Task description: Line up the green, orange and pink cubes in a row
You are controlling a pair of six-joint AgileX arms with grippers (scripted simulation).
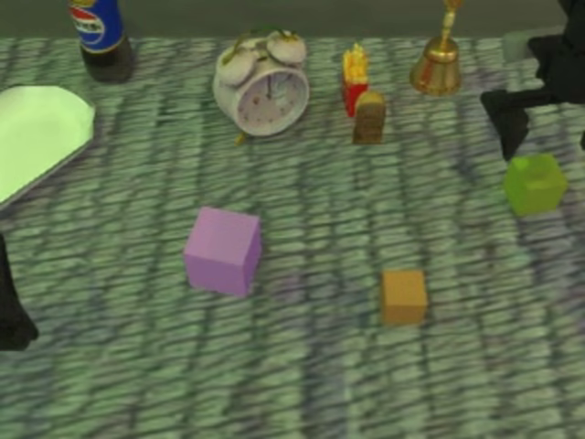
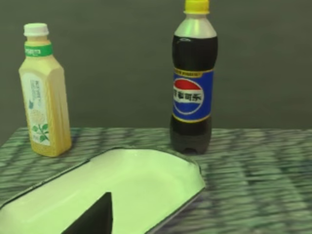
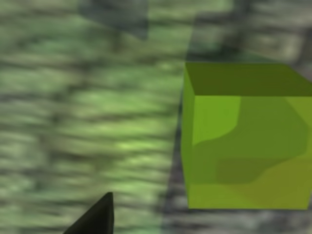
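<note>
**Top view: right gripper hanging just behind the green cube, row not yet begun**

Top view is looking down on a table covered in a grey-green woven cloth [image 1: 302, 384]. The right gripper [image 1: 514, 128] is hanging at the table's far right, a dark shape just behind the green cube [image 1: 535, 183], which is sitting near the right edge. Judging by this, the cube lies slightly forward of the claw, toward the near side, so the coming move is probably a short advance and descent. The cube has no long axis; its faces are sitting a little askew to the table edges. Whether the claw is wide or narrow cannot be told: only one dark fingertip [image 3: 95, 217] is showing in the right wrist view, with the green cube [image 3: 246, 141] filling much of the frame close by.

The orange cube [image 1: 404, 296] is lying near the centre right, and the pink cube [image 1: 223, 251] left of centre; all three are well apart. The right arm is plainly the nearer one to the green cube.

The left gripper [image 1: 11, 315] is parked at the left edge; its opening cannot be told either.

Along the back are standing a cola bottle [image 1: 98, 32], an alarm clock [image 1: 262, 87], a carton of fries [image 1: 355, 78], a toast figure [image 1: 369, 117] and a brass bell [image 1: 437, 59]. A pale tray [image 1: 37, 137] is lying at the left. The left wrist view is also showing a yellow tea bottle [image 2: 44, 92].
</note>
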